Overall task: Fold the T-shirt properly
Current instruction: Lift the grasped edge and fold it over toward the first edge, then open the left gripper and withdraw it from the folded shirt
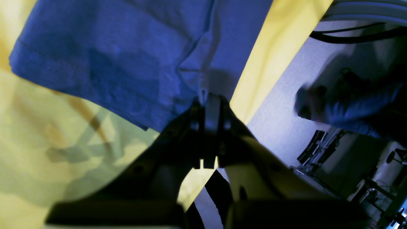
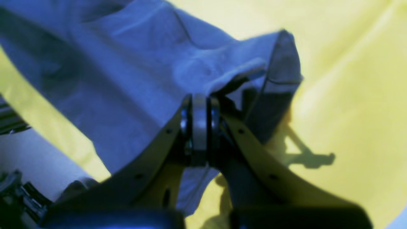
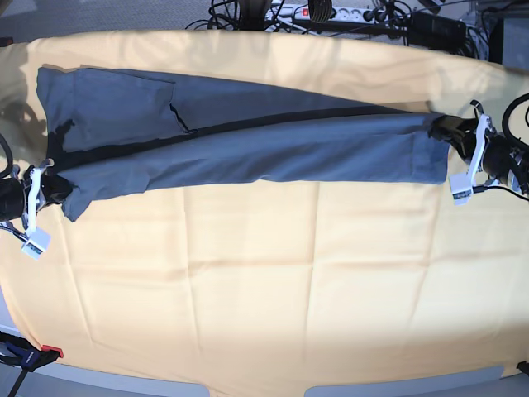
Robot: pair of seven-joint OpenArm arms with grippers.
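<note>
Stretching lengthwise across the far part of the yellow-orange cloth [image 3: 248, 289], the T-shirt [image 3: 273, 154] is seen as a long, partly folded band. Its edge is pinched at both ends: by the left gripper [image 3: 442, 132] at the view's right, and by the right gripper [image 3: 56, 188] at the view's left, the jaws of each closed on fabric. Beyond the shirt, dark cables [image 3: 297, 11] are seen.
</note>
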